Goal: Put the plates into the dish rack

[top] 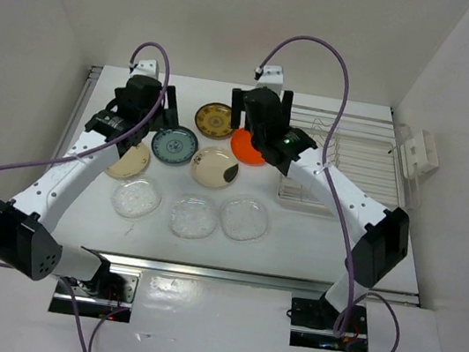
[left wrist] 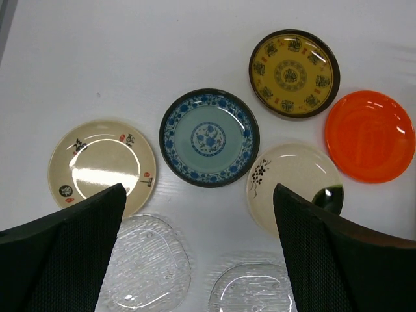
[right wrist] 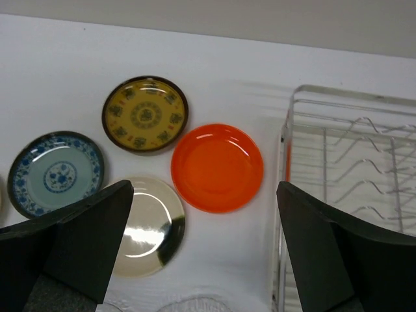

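Eight plates lie flat on the white table: orange (top: 244, 149) (right wrist: 217, 168) (left wrist: 369, 136), brown with gold pattern (top: 215, 120) (right wrist: 145, 114) (left wrist: 294, 73), teal patterned (top: 174, 145) (left wrist: 209, 137) (right wrist: 54, 173), tan (top: 132, 162) (left wrist: 102, 165), cream with a dark patch (top: 214, 167) (left wrist: 294, 185) (right wrist: 148, 225), and three clear glass ones (top: 135, 198) (top: 194, 218) (top: 244, 218) (left wrist: 145, 264). The silver wire dish rack (top: 343, 165) (right wrist: 351, 175) stands at the right with no plates in it. My left gripper (left wrist: 198, 250) is open, high over the tan and teal plates. My right gripper (right wrist: 205, 250) is open, high over the orange plate.
White walls enclose the table on three sides. A white bracket (top: 419, 152) is fixed to the right wall beside the rack. A metal rail (top: 88, 86) runs along the table's left edge. Purple cables arc above both arms.
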Controlling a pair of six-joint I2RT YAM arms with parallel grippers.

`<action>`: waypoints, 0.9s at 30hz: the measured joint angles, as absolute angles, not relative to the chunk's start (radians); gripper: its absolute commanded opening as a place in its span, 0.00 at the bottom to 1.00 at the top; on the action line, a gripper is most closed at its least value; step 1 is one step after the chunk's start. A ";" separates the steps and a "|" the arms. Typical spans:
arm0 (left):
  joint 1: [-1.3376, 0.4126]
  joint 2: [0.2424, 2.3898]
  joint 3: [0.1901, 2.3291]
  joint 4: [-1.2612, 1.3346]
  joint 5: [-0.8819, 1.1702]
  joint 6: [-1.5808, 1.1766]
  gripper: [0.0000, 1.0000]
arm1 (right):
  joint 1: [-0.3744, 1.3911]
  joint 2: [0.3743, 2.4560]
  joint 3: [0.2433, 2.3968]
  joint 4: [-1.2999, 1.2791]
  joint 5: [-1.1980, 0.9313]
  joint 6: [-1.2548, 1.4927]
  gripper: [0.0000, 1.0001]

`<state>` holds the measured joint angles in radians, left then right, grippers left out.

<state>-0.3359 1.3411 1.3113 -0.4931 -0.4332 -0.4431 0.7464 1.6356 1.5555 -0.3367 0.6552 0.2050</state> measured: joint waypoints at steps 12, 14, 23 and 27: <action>-0.253 1.416 1.306 -0.381 -0.358 -0.385 0.99 | 0.638 1.959 1.874 -0.239 0.417 0.170 1.00; -0.224 1.439 1.310 -0.371 -0.350 -0.374 0.99 | 0.609 2.001 1.910 -0.245 0.367 0.172 1.00; 0.068 1.521 1.369 -0.363 -0.067 -0.360 0.99 | 0.419 2.041 1.951 -0.255 0.130 0.204 1.00; 0.135 1.532 1.358 -0.311 0.105 -0.316 0.99 | 0.377 2.041 1.940 -0.249 0.032 0.201 1.00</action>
